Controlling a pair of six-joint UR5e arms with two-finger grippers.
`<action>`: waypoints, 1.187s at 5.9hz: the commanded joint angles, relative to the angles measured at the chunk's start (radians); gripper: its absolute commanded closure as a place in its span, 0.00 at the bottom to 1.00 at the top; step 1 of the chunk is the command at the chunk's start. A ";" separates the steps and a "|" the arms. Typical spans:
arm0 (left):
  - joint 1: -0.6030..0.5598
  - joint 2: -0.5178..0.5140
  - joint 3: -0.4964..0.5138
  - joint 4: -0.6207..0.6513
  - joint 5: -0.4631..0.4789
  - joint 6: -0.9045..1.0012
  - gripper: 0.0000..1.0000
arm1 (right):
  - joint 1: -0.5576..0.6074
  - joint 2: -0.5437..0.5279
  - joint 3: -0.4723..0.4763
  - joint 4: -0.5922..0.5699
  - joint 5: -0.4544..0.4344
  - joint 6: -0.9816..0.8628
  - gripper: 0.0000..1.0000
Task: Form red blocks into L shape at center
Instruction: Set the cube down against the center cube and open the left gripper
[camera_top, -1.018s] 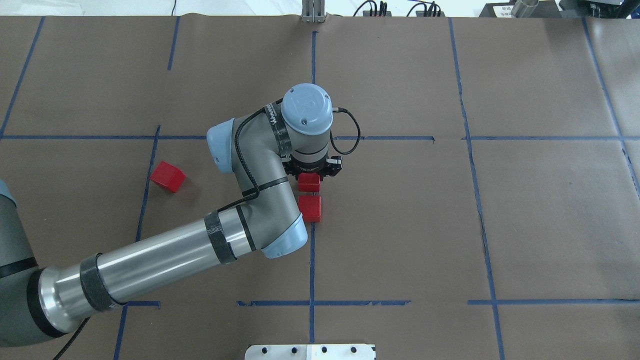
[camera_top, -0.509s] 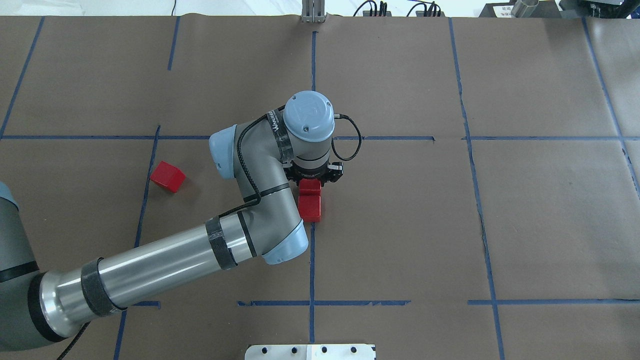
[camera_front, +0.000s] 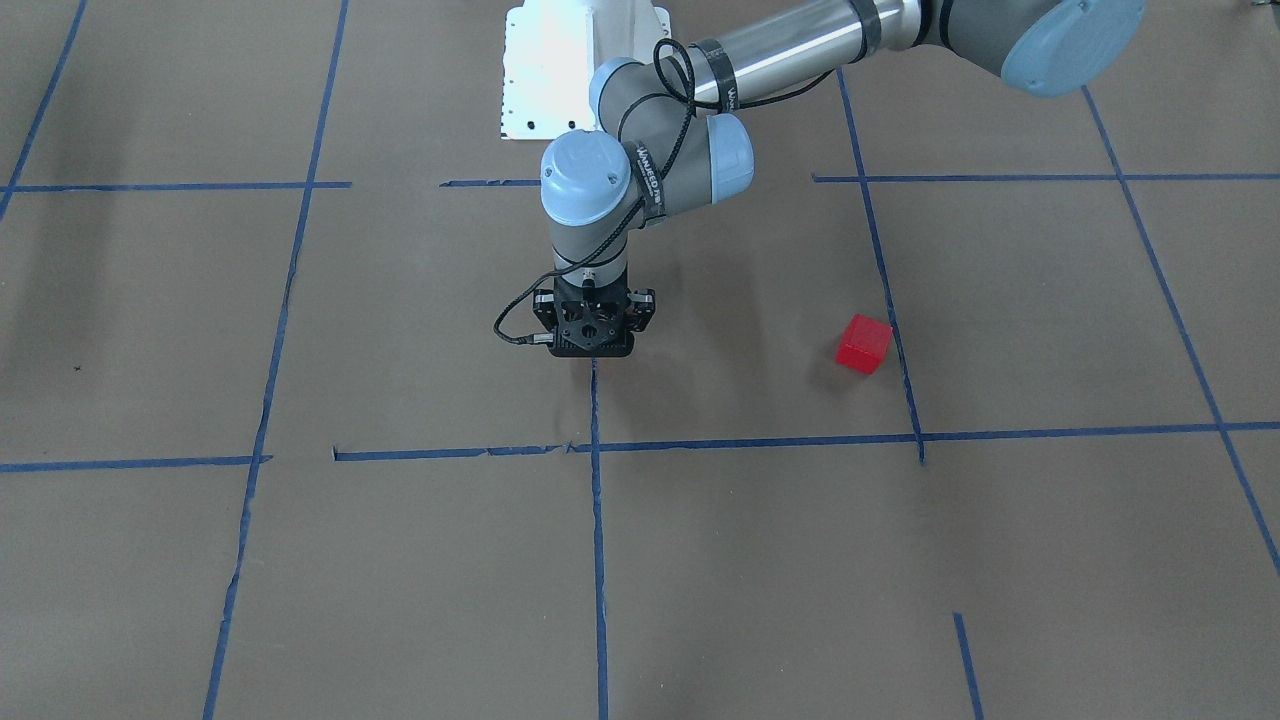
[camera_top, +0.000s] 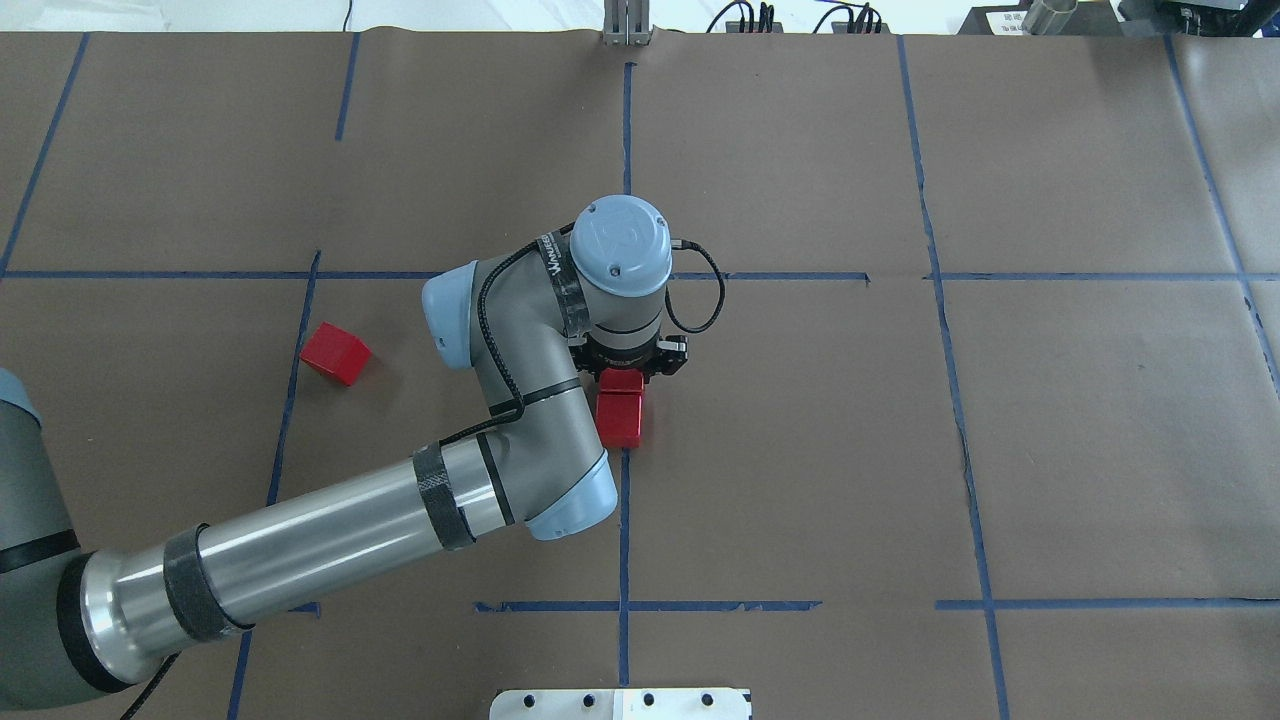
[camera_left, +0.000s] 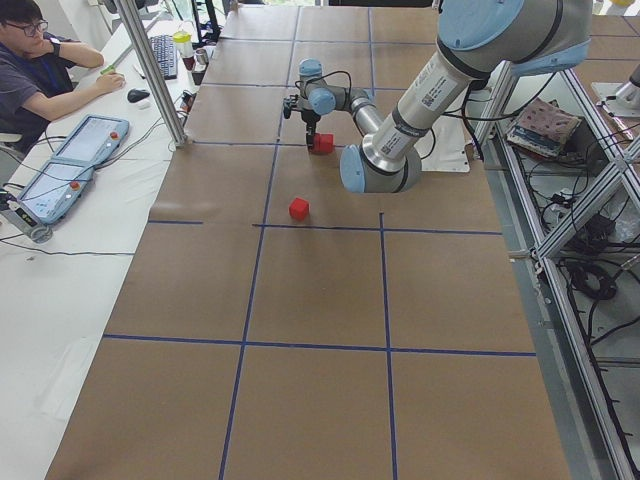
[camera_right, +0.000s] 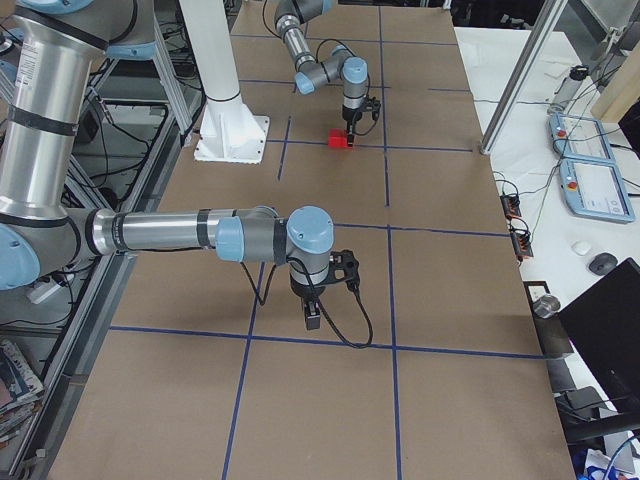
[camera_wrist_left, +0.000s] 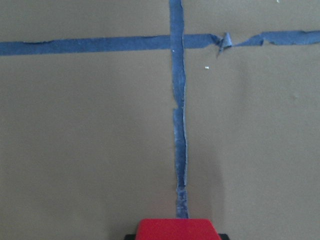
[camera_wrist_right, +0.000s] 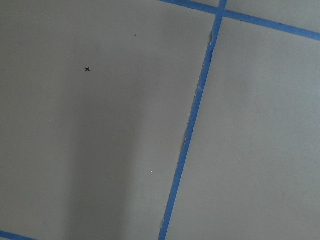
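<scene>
My left gripper (camera_top: 622, 376) points straight down over the center tape line (camera_top: 624, 500) and is shut on a red block (camera_top: 623, 382). That block shows at the bottom edge of the left wrist view (camera_wrist_left: 176, 229). It sits right against the far side of a second red block (camera_top: 619, 420) on the tape line. The third red block (camera_top: 336, 352) lies apart to the left, tilted, near a side tape line (camera_front: 864, 343). In the front-facing view the left gripper (camera_front: 592, 348) hides both center blocks. My right gripper (camera_right: 312, 318) shows only in the exterior right view; I cannot tell whether it is open or shut.
The robot's white base plate (camera_top: 620, 703) is at the near table edge. A seated operator (camera_left: 40, 60) with a teach pendant (camera_left: 70, 165) is at a side desk. The left forearm (camera_top: 330, 535) crosses the near-left squares.
My left gripper has brought its red block toward the robot, closing the gap to the second block on the tape line. The third block has not moved.
</scene>
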 joint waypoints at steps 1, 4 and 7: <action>0.002 0.002 0.001 0.000 0.000 0.000 0.69 | 0.000 0.000 0.001 0.001 0.000 0.001 0.00; 0.001 0.003 -0.001 -0.001 0.000 0.003 0.43 | 0.000 0.000 0.001 0.001 0.000 0.001 0.00; 0.001 0.014 -0.004 -0.006 0.001 0.014 0.00 | 0.000 0.000 0.001 0.001 0.000 0.001 0.00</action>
